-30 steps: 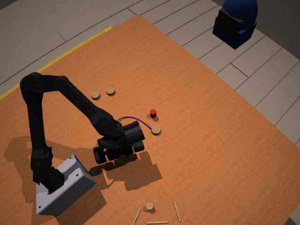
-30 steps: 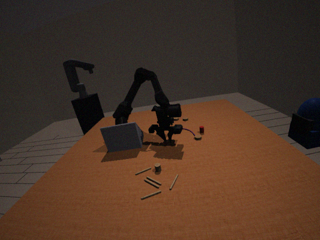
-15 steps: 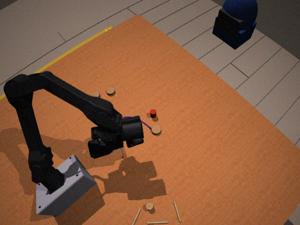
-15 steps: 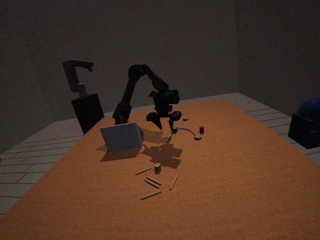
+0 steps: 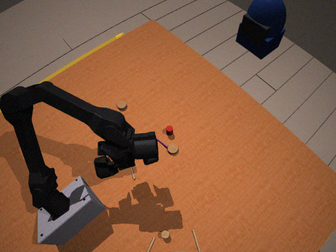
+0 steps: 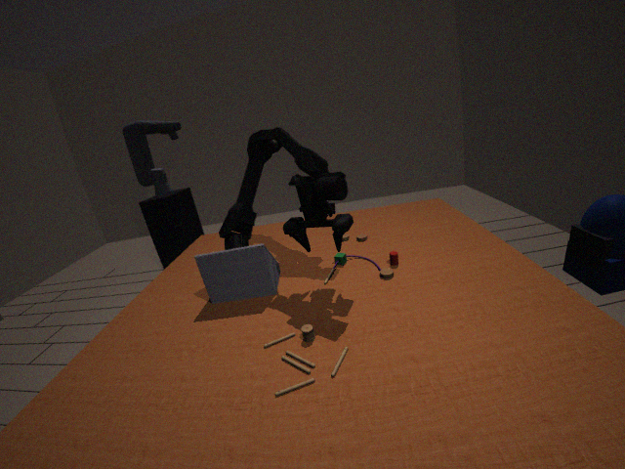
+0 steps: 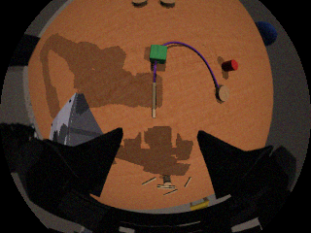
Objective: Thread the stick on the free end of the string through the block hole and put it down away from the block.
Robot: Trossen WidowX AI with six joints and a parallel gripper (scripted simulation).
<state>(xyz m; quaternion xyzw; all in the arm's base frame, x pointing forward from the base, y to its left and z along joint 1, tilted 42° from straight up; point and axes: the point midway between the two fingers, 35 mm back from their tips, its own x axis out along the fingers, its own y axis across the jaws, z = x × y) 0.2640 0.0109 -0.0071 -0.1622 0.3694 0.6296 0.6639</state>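
Note:
The green block [image 6: 340, 259] [image 7: 158, 53] stands on the table; the arm hides it in the top view. The purple string [image 5: 163, 143] [image 6: 365, 258] [image 7: 196, 51] curves from the round wooden button [image 5: 172, 148] [image 6: 386, 273] [image 7: 224, 93] to one side of the block. It comes out at the other side, so it passes through. The wooden stick [image 5: 133, 173] [image 6: 329, 275] [image 7: 154, 99] lies on the table at the string's end, apart from the block. My gripper [image 6: 323, 250] [image 7: 161, 134] is wide open and empty, raised above the table, touching nothing visible.
A red cylinder [image 5: 169, 130] [image 6: 394, 258] [image 7: 230, 65] stands near the button. Two wooden discs lie farther back, one of them [image 5: 122, 104] [image 6: 361, 237] more visible. Several loose sticks lie around a small wooden cylinder [image 5: 165, 234] [image 6: 307, 332]. The grey arm base [image 6: 236, 275] stands at the left.

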